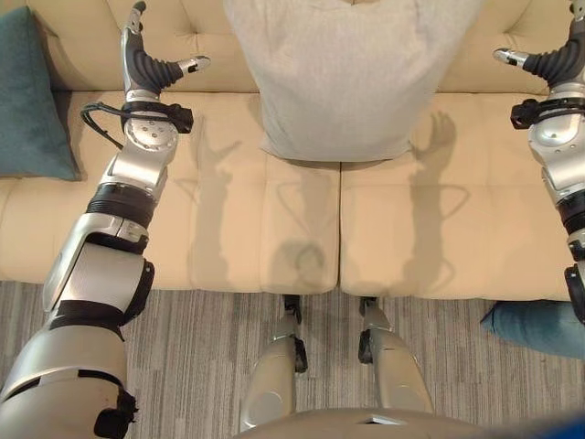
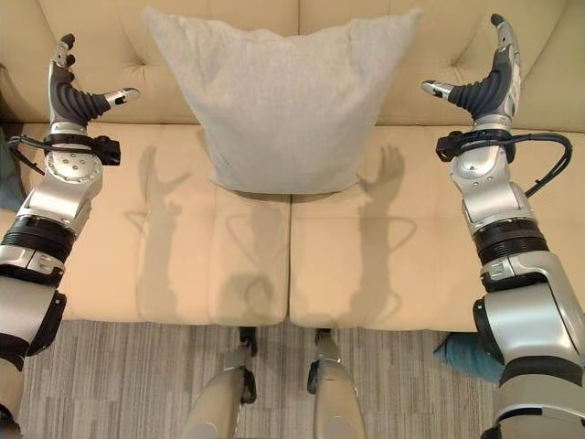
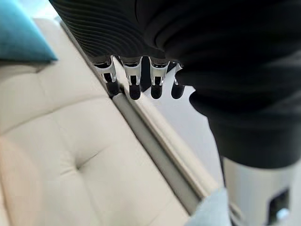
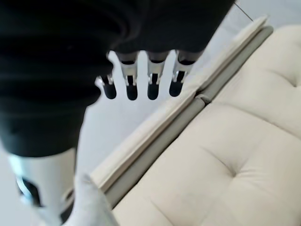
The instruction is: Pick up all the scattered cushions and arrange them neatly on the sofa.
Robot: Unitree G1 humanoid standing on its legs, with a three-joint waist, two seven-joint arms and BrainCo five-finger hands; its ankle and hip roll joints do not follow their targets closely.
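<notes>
The grey cushion stands against the sofa back, in the middle. The left hand and right hand are spread, holding nothing. A blue cushion lies on the floor; it looks soft and light, best grabbed by its sides.

The sofa is pale cream all over, lightly creased on the seat and tufted into soft dimples on the backrest. The cushion at the middle is light grey with a fine, even weave and no print. A teal cushion at the far left is a deep blue-green, plain. Another teal cushion lies on the floor at the near right. The floor is grey, streaked with thin lighter and darker lines.
</notes>
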